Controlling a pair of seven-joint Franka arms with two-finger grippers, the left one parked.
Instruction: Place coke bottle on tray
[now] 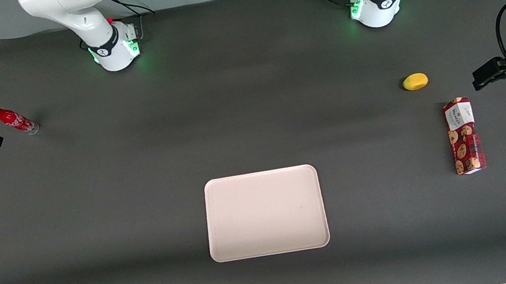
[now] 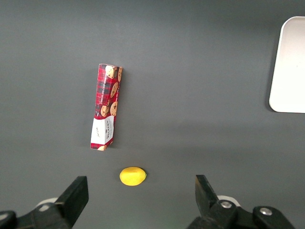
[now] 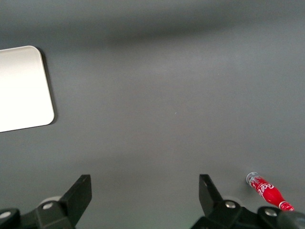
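Bottle (image 1: pixel 12 120): we see it lying on the table, at ten o'clock from the tray (image 1: pixel 265 213), unplaced.
Gripper (image 3: pixel 145 193): ours hangs above the table, fingers released, holding nothing.
Left: everything.

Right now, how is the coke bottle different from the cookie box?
The bottle is small, slim and round with a cap; the box is bigger and boxy. The bottle lies at the working arm's end, the box at the parked arm's. The open pincer hangs beside the bottle, not the box. Both are red and lie off the tray.
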